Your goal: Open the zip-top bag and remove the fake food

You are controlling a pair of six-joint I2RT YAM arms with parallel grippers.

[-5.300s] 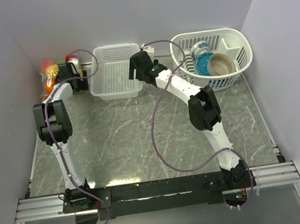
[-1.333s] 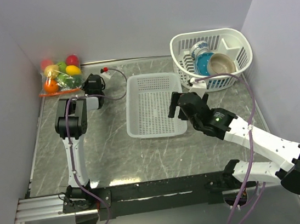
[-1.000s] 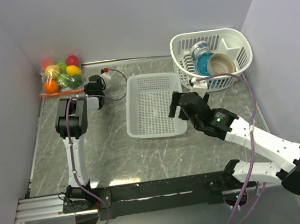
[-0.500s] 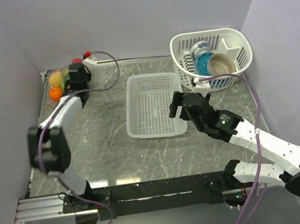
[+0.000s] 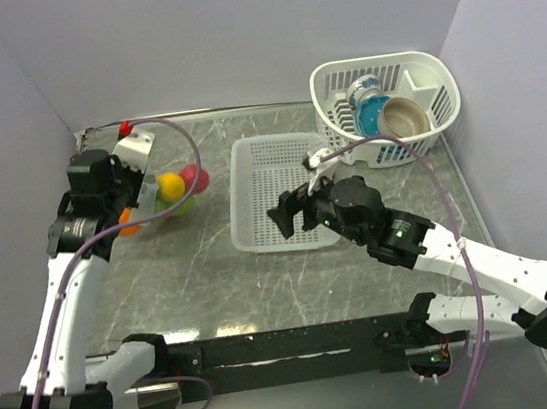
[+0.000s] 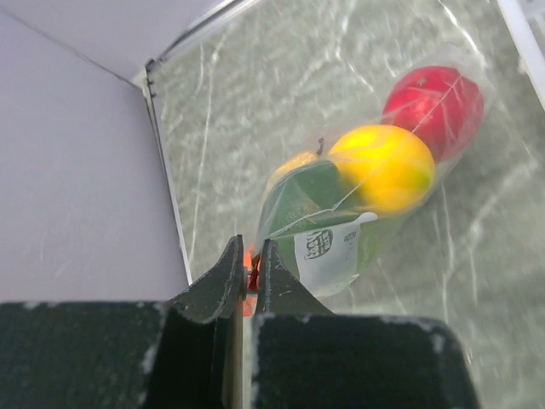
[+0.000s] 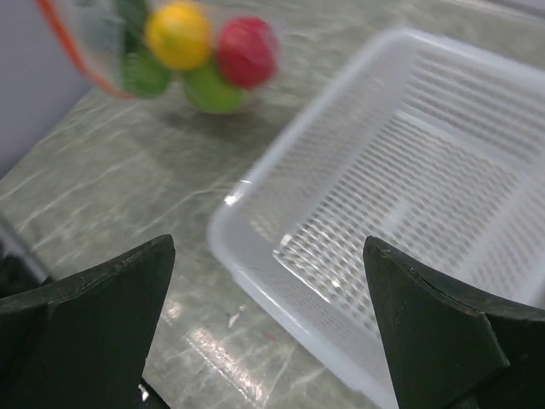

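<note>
Lifted and swung inward, the clear zip-top bag (image 6: 328,247) of round plastic fruits (image 6: 381,166) is hanging from the clamped-shut left pincer (image 6: 251,256); next, the wide-open, empty right pincer (image 7: 266,256) should be gripping its other lip.

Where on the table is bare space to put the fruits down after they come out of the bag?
Widest bare table: between the bag and the near edge, left of the white basket. Crowded: far right, around the dish rack.

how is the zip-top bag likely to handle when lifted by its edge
Probably floppy: the zip-top bag sags from the left claw, film stretched over its contents. The fake food bunches at the far end, so it may swing. The round fruits would probably roll once tipped out.
</note>
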